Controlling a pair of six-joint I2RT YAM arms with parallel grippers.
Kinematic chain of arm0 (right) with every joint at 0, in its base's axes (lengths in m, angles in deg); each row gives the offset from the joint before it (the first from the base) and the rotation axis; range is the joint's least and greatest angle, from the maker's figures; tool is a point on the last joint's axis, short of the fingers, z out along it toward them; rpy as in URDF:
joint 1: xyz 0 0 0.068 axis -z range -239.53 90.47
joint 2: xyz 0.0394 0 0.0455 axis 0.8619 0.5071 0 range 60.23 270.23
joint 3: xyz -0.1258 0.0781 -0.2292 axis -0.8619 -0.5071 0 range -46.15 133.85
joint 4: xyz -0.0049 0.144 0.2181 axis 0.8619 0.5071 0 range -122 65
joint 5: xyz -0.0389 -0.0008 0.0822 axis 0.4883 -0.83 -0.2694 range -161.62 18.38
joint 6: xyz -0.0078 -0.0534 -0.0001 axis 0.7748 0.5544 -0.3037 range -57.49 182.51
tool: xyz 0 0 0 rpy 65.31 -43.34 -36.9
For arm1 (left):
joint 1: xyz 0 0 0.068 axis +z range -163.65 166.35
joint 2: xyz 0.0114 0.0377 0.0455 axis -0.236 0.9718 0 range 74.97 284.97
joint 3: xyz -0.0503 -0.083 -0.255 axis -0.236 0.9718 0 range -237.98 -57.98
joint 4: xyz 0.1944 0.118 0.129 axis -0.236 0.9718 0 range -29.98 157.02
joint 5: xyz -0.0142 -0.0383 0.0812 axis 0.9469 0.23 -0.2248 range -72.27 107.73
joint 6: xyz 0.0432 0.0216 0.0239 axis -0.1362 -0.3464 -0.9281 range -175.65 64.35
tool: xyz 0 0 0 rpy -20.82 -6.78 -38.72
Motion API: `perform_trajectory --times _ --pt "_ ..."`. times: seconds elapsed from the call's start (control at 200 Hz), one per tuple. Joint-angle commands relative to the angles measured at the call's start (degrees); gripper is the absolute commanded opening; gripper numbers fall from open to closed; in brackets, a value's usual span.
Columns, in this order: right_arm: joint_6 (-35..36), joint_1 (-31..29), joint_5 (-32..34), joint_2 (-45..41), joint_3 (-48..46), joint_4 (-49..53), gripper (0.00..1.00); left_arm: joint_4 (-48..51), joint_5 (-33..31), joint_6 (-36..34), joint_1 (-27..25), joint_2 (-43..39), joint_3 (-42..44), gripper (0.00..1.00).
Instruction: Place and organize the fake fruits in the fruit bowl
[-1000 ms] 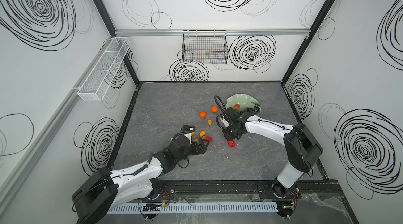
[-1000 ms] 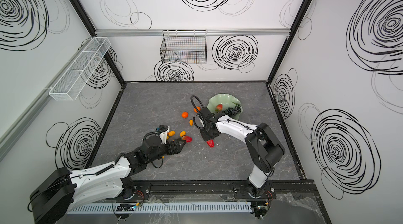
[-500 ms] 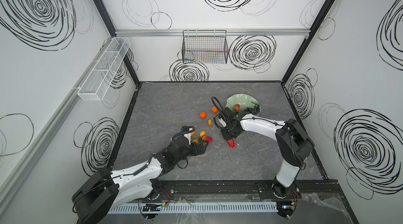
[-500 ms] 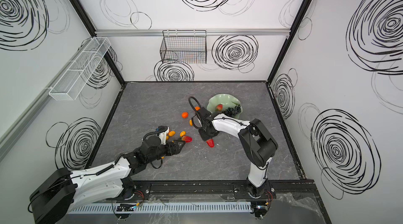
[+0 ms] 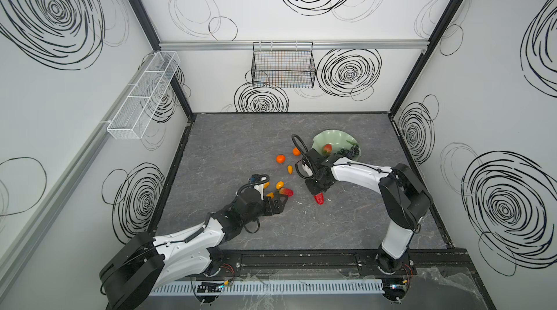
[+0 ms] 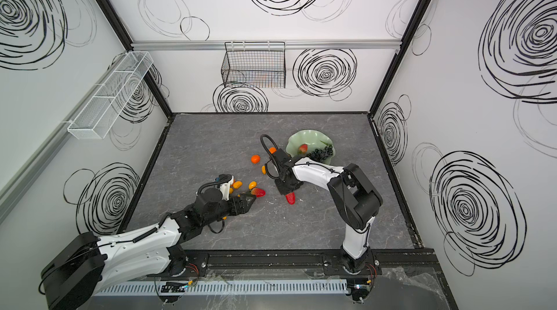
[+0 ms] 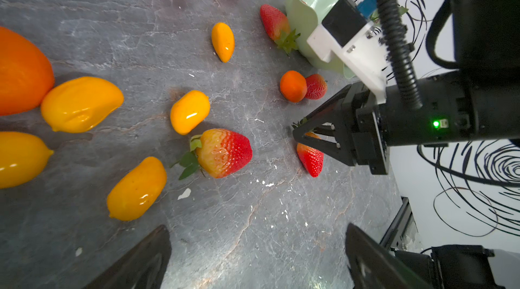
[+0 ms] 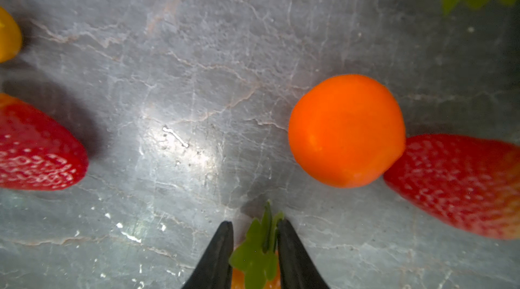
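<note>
My right gripper [image 8: 254,225] pinches the leafy cap of a strawberry [image 7: 311,161] lying on the table [image 5: 241,142], just nearer than the fruit bowl [image 5: 324,139] at far right. My left gripper [image 7: 257,227] hangs near-left of it, fingers [image 7: 146,259] spread wide, short of a second strawberry [image 7: 225,152].

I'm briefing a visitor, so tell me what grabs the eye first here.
Bright orange, yellow and red fruit lies scattered across the middle of the grey table. The right gripper is closed on the leafy end of a red strawberry there, and behind it a pale green bowl holds dark grapes and a second strawberry.
</note>
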Motion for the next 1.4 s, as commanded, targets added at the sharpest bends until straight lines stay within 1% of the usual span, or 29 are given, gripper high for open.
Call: perform_trajectory --times 0.0,0.375,0.59,0.69,0.835,0.956,1.226,1.306,1.396 --pt "0.18 -0.41 0.41 0.61 0.36 -1.09 0.29 -1.45 -0.18 -0.99 0.29 0.38 -0.35 0.99" --pt "0.14 -0.22 0.02 -0.47 -1.04 -1.93 0.22 0.07 -1.61 -1.77 -1.09 1.50 -1.97 0.99" --pt "-0.14 -0.13 -0.40 -1.33 -1.79 -2.74 0.18 2.54 -4.21 -2.48 -3.58 2.69 -4.32 0.99" --pt "-0.25 -0.15 -0.50 -2.05 -2.23 -2.81 0.14 3.35 -5.45 -3.02 -4.93 3.33 -5.57 0.99" --pt "-0.71 0.20 -0.23 -3.71 -3.26 -3.06 0.10 3.74 -6.04 -3.64 -6.37 4.32 -7.03 0.99" --pt "-1.25 0.89 -1.11 -6.08 -4.68 -4.05 0.09 3.52 -6.74 -3.04 -7.27 4.73 -7.98 0.99" --pt "-2.96 2.77 -4.26 -15.13 -7.60 -5.28 0.03 4.38 -8.84 -3.41 -8.51 5.70 -11.56 0.99" --pt "-3.61 4.07 -5.72 -18.25 -8.33 -5.87 0.00 4.77 -8.19 -4.52 -8.50 6.30 -12.75 0.99" --pt "-4.58 5.83 -6.99 -21.82 -9.57 -7.46 0.00 3.93 -7.50 -4.96 -8.58 6.74 -12.93 0.99"
